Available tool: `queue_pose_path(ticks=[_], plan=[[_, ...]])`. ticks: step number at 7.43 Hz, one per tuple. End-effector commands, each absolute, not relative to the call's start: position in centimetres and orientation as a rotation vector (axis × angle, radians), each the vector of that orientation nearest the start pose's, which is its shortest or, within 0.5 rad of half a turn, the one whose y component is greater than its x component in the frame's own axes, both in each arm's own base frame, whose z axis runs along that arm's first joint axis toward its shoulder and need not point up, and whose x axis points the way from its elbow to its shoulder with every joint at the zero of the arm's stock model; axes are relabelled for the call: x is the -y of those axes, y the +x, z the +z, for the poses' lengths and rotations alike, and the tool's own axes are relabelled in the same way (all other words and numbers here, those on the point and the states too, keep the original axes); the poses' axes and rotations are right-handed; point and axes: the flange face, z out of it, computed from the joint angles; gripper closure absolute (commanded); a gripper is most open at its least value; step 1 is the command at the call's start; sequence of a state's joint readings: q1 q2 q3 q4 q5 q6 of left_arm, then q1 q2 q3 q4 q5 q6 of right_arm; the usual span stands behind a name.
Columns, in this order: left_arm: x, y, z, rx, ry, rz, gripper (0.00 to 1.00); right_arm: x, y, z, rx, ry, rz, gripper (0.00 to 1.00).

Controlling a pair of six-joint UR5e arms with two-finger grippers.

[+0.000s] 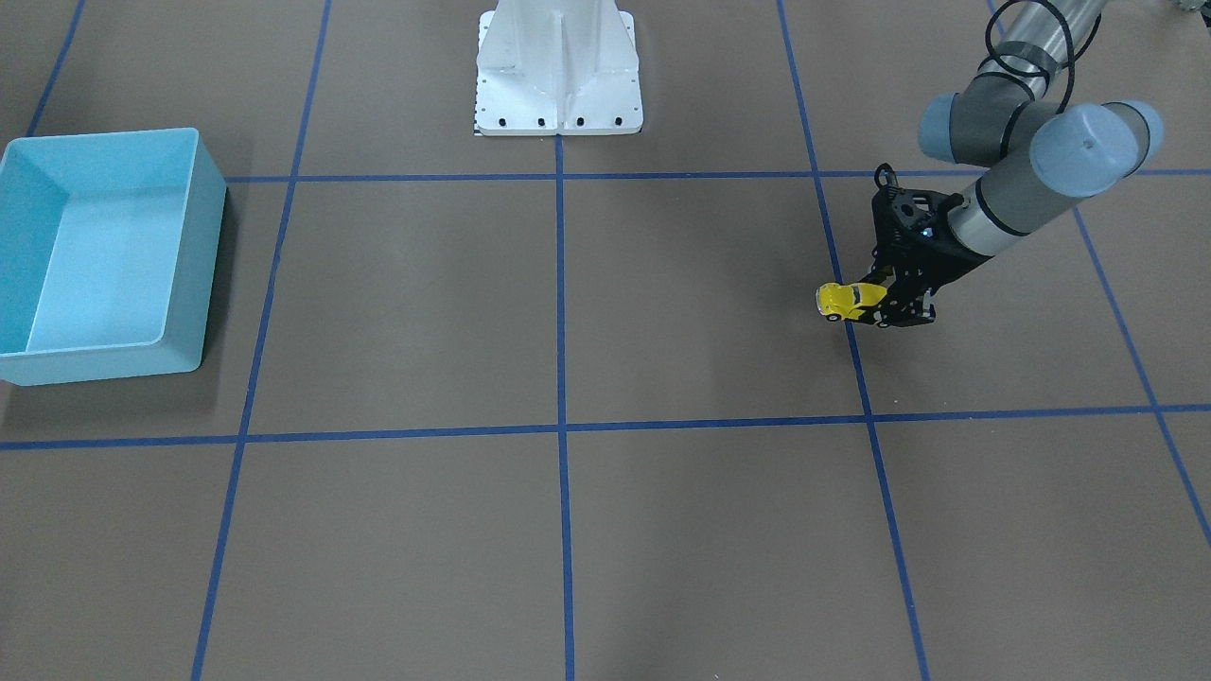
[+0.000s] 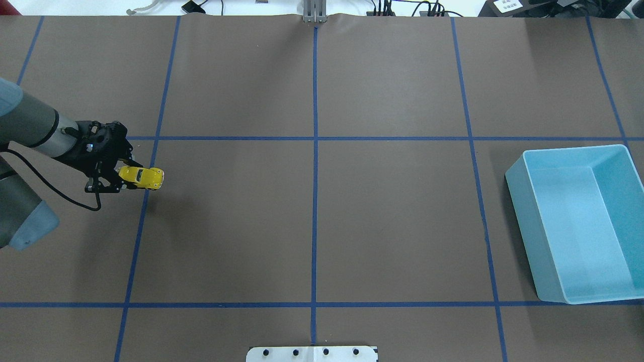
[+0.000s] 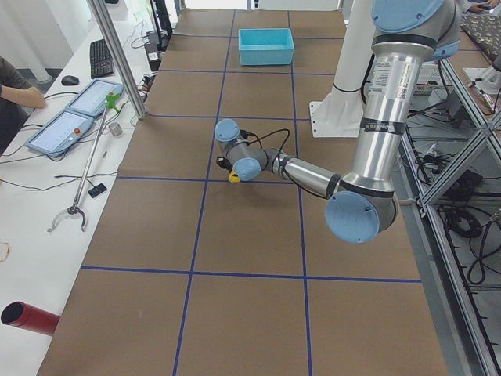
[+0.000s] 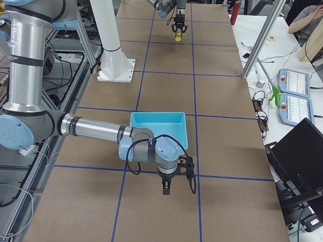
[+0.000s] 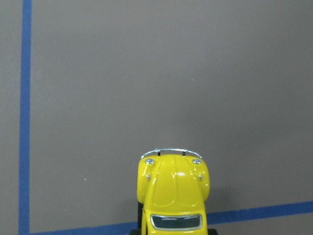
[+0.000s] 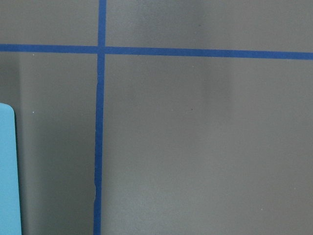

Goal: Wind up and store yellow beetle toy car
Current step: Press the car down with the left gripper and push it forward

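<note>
Yellow beetle toy car (image 2: 146, 177): it was held over the table on the robot's left, about midway between the robot's edge and the far edge, just beside a crossing of blue tape lines (image 2: 315, 201). Its nose pointed toward the middle of the table (image 2: 392, 226). Its wheels were off the table.
Left gripper (image 2: 128, 177): the fingers pinched the rear of the car from both sides, and the front half stuck out free of them. In the left wrist view the yellow hood (image 5: 173, 193) and chrome bumper filled the lower middle.
Right gripper (image 4: 166, 190): it pointed down at the table just beside the light blue bin (image 4: 156, 115), on the side toward the table edge at the robot's right. It showed only in the right side view, so whether its fingers were spread or pressed together could not be told.
Light blue bin: it stood open-topped on the robot's right, well apart from the car. A strip of its wall (image 6: 7, 171) showed at the left border of the right wrist view.
White base (image 1: 558, 76): it was mounted at the middle of the robot's edge.
</note>
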State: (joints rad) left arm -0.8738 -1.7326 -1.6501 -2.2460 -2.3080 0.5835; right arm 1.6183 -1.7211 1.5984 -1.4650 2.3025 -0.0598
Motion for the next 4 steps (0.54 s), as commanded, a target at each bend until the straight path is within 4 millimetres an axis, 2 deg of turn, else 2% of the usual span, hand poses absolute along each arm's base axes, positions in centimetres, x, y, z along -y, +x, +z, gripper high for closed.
queue_pose_path(ticks=[1,4], plan=[[47.0,30.9,46.1,-0.84,0.948,1.421,1.0,42.0,8.7,70.6,0.732,0.023,-0.006,0.0],[46.8,31.7,49.1,-0.847,1.041,1.443,1.0,42.0,8.7,70.6,0.732,0.023,-0.006,0.0]])
